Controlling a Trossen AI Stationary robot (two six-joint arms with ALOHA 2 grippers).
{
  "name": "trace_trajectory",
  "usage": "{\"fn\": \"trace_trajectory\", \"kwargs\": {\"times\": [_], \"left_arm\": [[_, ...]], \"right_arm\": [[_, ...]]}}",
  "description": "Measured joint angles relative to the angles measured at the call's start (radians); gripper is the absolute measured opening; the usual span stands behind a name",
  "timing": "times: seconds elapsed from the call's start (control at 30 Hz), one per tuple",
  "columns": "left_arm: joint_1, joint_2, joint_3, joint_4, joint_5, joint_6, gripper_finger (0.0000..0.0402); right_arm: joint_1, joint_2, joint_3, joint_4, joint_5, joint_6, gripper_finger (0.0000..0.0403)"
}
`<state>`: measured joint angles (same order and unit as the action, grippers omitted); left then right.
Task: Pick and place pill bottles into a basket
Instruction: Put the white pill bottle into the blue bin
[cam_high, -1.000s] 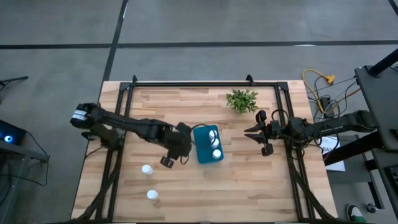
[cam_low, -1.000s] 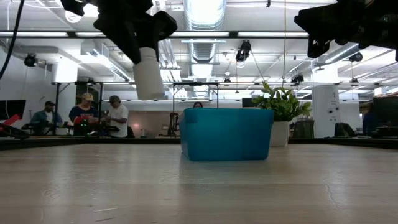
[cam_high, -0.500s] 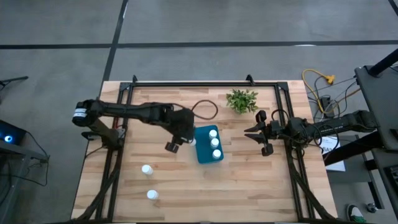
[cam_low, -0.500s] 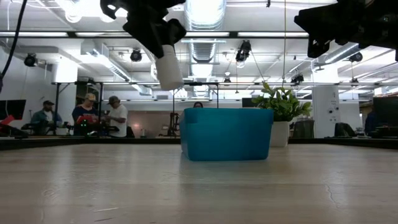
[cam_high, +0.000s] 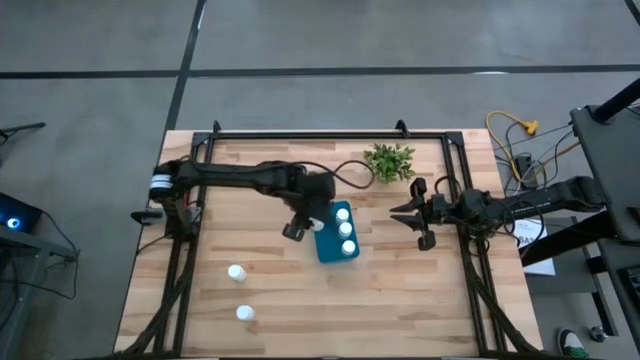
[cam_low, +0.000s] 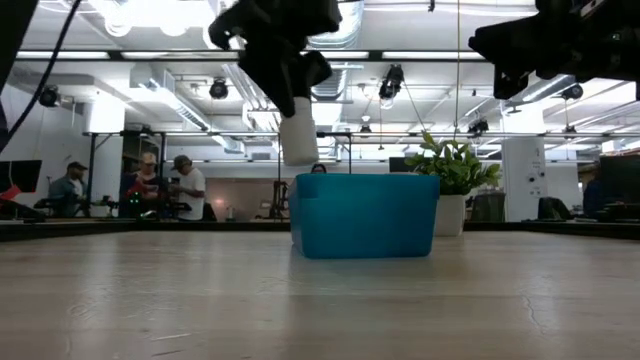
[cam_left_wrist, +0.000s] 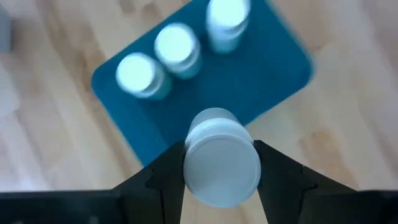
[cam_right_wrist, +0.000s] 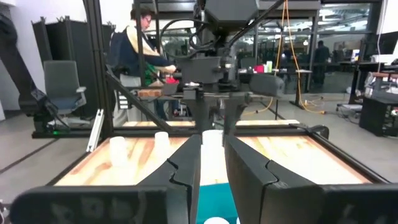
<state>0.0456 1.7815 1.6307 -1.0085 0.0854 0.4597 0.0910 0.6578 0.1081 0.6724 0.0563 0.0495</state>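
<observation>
My left gripper is shut on a white pill bottle, held in the air above the left rim of the teal-blue basket. Three white bottles stand in a row inside the basket. Two more bottles stand upright on the table nearer the front left. My right gripper hovers open and empty to the right of the basket. My left gripper pinches the bottle's two sides between its two fingers, at the bottle's upper part. The fingers come from above, pointing down. The bottle hangs below them, roughly upright, lifted clear of table and basket.
A small green plant in a white pot stands behind the basket toward the far edge. A dark frame runs around the table's edges. People sit in the room beyond the table. Bare wood lies along the table's near side.
My left gripper has carried the bottle from the basket's near left side toward the table's far and right edges, up to the basket's left rim. The bottle has stayed lifted clear and gripped throughout.
</observation>
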Motion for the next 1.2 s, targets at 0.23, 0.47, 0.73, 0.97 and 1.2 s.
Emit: {"fn": "trace_trajectory", "kwargs": {"times": [0.23,0.47,0.73,0.97,1.2], "left_arm": [[0.001,0.084,0.086,-0.036,-0.066,0.054,0.0143],[0.008,0.094,0.06,0.021,-0.066,0.083,0.0143],[0.013,0.096,0.012,0.123,-0.06,0.124,0.0143],[0.028,0.097,-0.031,0.155,-0.059,0.126,0.0143],[0.054,0.097,-0.076,0.194,-0.059,0.125,0.0143]], "right_arm": [[0.0,0.026,0.0,-0.003,0.0,-0.003,0.0063],[0.0,0.033,0.0,-0.003,0.006,0.0,0.0063],[0.0,0.032,0.0,-0.004,0.025,0.004,0.0063],[0.0,0.032,0.0,-0.011,0.025,-0.001,0.0063],[0.0,0.032,0.0,-0.011,0.025,-0.006,0.0063]]}}
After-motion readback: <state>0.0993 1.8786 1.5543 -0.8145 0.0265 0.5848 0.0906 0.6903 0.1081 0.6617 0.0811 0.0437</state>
